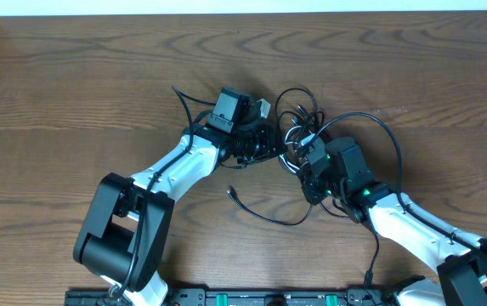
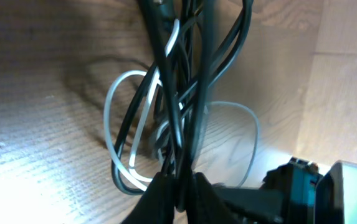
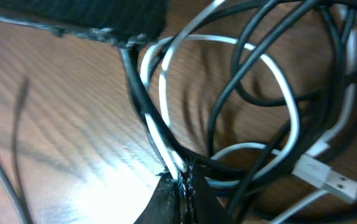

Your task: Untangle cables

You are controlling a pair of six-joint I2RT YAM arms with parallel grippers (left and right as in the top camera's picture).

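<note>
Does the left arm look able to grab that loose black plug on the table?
Likely not yet: the left end effector is shut on the cables; the path to the plug looks free.

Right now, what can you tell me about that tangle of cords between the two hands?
The tangle of cords is a loose knot of thin, rubbery-looking black and white cables at the middle of the wooden table. The left hand pinches several dark strands; the right hand pinches a white and a black strand together. A flat white plug shows among the loops. One black cord trails away toward the near edge, its loose end resting on the wood.
</note>
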